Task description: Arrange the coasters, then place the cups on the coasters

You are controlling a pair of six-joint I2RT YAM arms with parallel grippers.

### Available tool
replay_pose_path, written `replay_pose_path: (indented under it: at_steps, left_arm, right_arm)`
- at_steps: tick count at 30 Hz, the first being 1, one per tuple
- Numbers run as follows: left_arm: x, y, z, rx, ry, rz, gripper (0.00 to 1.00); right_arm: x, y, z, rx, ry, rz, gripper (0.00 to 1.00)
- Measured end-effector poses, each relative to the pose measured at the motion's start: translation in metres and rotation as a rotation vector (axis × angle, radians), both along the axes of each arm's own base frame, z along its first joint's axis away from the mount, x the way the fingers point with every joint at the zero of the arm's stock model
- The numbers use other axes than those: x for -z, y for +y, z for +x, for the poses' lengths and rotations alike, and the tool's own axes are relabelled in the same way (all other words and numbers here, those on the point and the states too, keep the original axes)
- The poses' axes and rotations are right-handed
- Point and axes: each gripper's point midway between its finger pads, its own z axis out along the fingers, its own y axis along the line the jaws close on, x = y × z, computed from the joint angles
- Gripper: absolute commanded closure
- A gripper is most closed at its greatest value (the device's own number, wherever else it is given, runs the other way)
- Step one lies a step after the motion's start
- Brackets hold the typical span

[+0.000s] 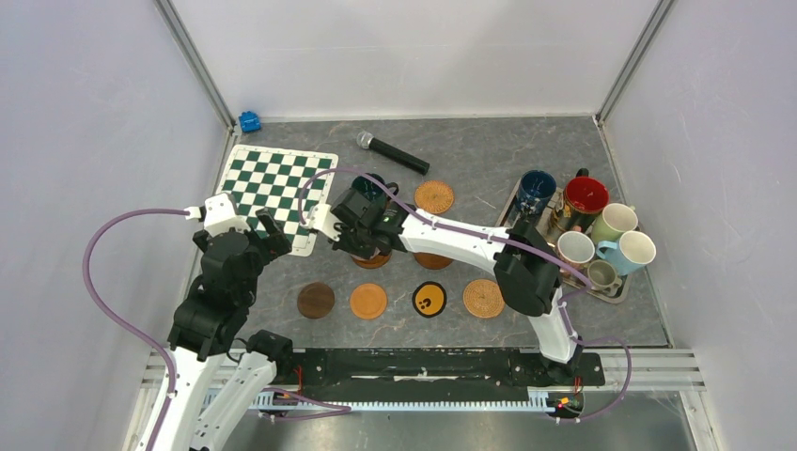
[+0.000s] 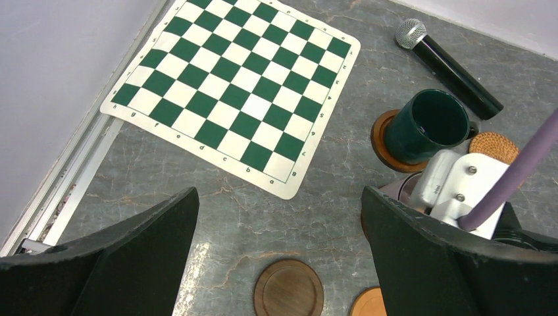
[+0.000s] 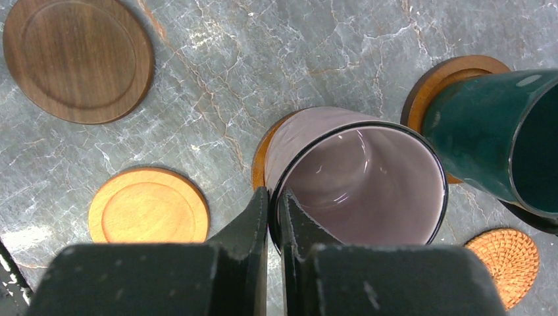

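My right gripper (image 3: 275, 204) is shut on the rim of the pale pink cup (image 3: 358, 178), one finger inside and one outside. The cup sits over a brown coaster (image 3: 259, 161); contact cannot be judged. Beside it the dark green cup (image 3: 493, 138) stands on a wooden coaster (image 3: 454, 71). A woven coaster (image 1: 434, 196) lies behind. In a front row lie dark brown (image 1: 316, 301), orange (image 1: 368, 302), black-and-yellow (image 1: 429, 300) and grooved wood (image 1: 484, 298) coasters. My left gripper (image 2: 279, 197) hangs open above the near edge of the chequered mat.
A metal tray (image 1: 620, 293) at the right holds several cups, among them dark blue (image 1: 536, 188), red-inside (image 1: 586, 197) and light blue (image 1: 630, 252). The green-and-white chequered mat (image 1: 273, 183) lies at back left, a black microphone (image 1: 395, 155) behind the coasters, a small blue object (image 1: 249, 121) in the corner.
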Motion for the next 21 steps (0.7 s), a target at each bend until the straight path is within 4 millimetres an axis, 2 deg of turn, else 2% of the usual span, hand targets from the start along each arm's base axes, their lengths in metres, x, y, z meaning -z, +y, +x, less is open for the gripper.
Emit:
replay_pose_path:
  at_steps: [21]
  left_arm:
    - [0.000,-0.001,0.000,0.005,-0.001,0.000,0.00]
  right_arm:
    - [0.012,-0.009,-0.003,-0.029,0.010,-0.073,0.87]
